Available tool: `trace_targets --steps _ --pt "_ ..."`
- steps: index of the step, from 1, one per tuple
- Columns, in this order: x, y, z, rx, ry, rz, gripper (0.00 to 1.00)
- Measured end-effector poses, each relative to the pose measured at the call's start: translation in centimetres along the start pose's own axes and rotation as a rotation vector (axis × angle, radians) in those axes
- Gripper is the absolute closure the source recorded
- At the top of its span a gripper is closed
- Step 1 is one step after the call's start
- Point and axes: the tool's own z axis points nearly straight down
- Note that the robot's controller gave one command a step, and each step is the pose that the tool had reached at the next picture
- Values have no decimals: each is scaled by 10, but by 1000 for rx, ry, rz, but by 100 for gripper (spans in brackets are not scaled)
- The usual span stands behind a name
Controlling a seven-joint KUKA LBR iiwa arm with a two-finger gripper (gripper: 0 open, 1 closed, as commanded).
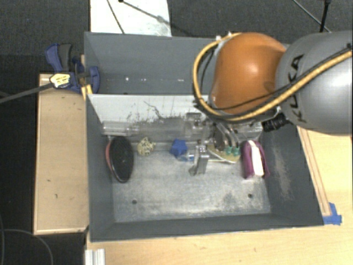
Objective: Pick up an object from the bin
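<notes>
- Bin [182,203]: grey metal, sloped walls, flat scuffed floor; we count only a few loose things on it, all in the back half of the floor.
- Arm [322,87]: silver, comes in from the right of the view and hangs over the bin's right rear part.
- Orange cover [245,70]: domed, on the wrist, ringed by a yellow-and-black cable [201,65].
- Black oval thing [120,159]: lies lengthwise at the left of the floor, with a reddish edge along its left side, well apart from the gripper.
- Purple-and-white thing [252,159]: elongated, at the right of the floor, near the gripper's right side.
- Gripper [198,162]: low over the middle of the floor, below the cover. We cannot tell how far the claw is open, and we see nothing held in it.
- Blue piece [178,148]: small and blocky, mid-floor towards the back, just beside the gripper's left. Contact we cannot tell.
- Beige ball-like thing [145,146]: speckled, between the black oval and the blue piece.
</notes>
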Motion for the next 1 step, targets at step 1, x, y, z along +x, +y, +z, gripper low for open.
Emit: trace_targets --steps 1 --pt "-38 -22 119 3 7 104 0"
